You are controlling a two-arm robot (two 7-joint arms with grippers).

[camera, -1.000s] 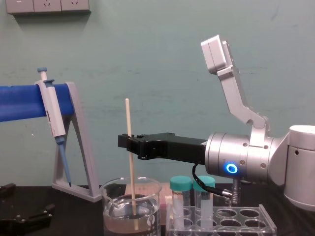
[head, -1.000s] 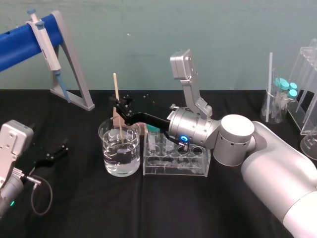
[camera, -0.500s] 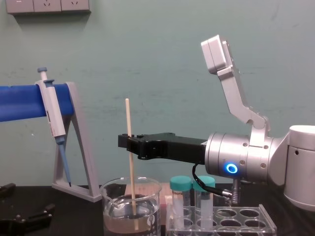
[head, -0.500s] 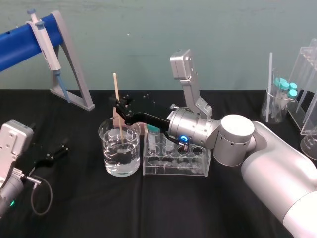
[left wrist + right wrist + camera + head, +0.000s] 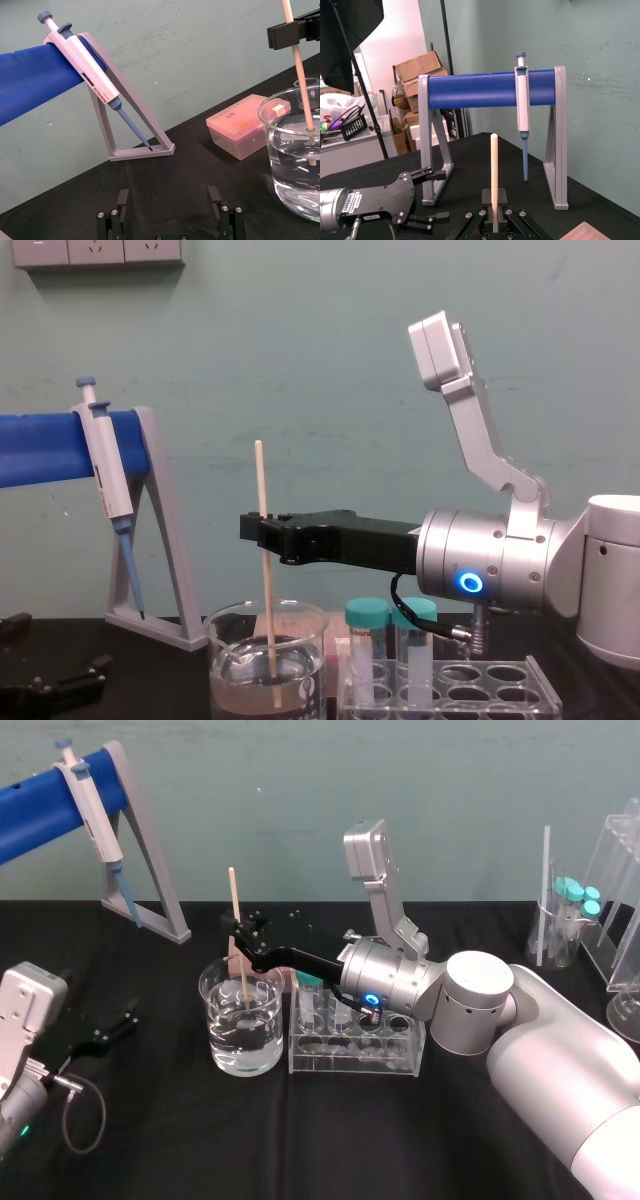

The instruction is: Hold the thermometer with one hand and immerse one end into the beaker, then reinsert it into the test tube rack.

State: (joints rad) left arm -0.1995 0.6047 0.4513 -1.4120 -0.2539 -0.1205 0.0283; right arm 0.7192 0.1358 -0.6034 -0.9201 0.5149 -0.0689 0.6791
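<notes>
While I watch, right claw (image 5: 240, 933): clamped on thermometer (image 5: 234, 898), mid-frame.
Thermometer tip: submerged in beaker (image 5: 216, 1038).
Left claw (image 5: 112, 1030): wide, lower left.

A grey pipette (image 5: 87, 72) hangs on the blue-barred stand (image 5: 35, 75) — a pink box (image 5: 245, 125), perhaps of tips, sits nearby.

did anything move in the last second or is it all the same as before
Nothing visibly changed. The right pincer stays shut on the thermometer, holding it upright with its lower end in the water in the beaker. The left pincer stays open, parked off to the left.
</notes>
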